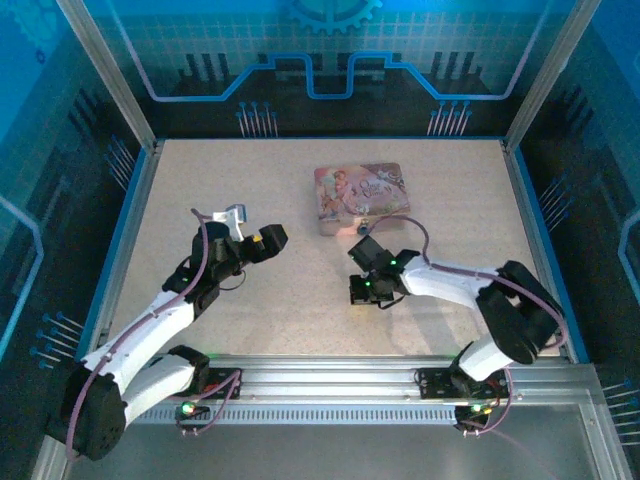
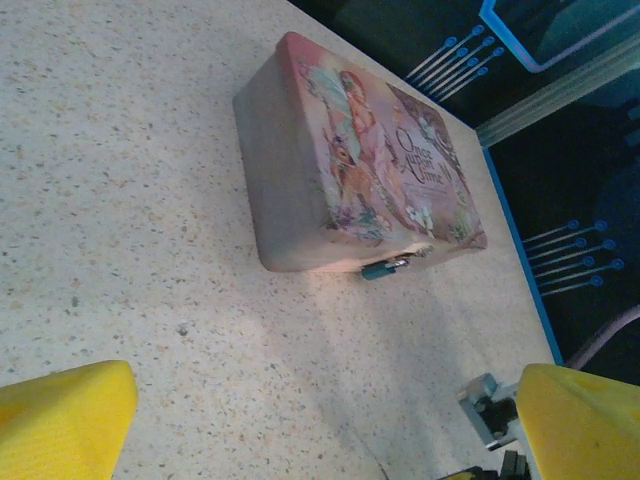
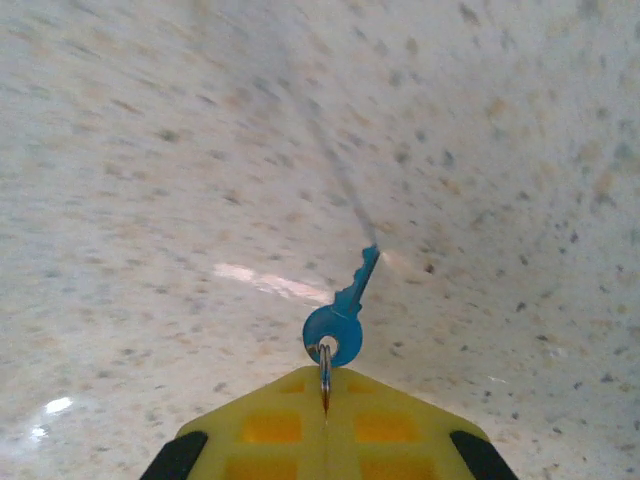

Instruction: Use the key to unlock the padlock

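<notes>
Right wrist view: pinching the key (image 3: 345, 305) by its ring (image 3: 325, 375) in the right tool (image 3: 325, 400), pads together on the ring, blade hanging loose near the bench (image 3: 150, 150). Noting the padlock (image 2: 385, 268) against the side of the tin (image 2: 340, 160), apart from the key; left tool (image 2: 320, 440) spread, empty. Advising steadying the padlock with the left, regripping the key's head before aiming.

Cool blue light washes the scene; glare streaks the desk (image 3: 270, 283) in the soft, edge-warped right wrist view.
</notes>
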{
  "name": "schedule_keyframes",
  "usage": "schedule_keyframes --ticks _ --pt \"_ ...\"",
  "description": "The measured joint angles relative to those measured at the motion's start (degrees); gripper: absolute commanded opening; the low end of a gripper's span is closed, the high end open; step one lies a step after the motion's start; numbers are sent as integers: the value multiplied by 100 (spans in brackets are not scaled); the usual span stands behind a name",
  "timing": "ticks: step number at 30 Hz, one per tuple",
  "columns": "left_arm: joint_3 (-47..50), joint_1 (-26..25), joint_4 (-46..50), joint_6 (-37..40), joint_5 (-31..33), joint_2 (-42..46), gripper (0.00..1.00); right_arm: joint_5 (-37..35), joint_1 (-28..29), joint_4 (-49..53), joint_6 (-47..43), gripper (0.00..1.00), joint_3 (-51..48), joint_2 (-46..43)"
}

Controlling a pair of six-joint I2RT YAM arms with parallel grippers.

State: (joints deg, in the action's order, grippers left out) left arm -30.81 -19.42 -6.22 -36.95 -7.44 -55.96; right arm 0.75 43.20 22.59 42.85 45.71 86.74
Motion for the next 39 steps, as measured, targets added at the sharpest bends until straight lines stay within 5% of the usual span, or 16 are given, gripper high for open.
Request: schedule_keyframes --ticks 17,39 --pt "-957 -7 -337 17 -1847 -144 81 306 -13 -2507 -1576 0 -551 -2328" --pt "-1211 -140 -1725 -5348 -2284 -1362 85 861 -24 -3314 -2151 0 695 -1408"
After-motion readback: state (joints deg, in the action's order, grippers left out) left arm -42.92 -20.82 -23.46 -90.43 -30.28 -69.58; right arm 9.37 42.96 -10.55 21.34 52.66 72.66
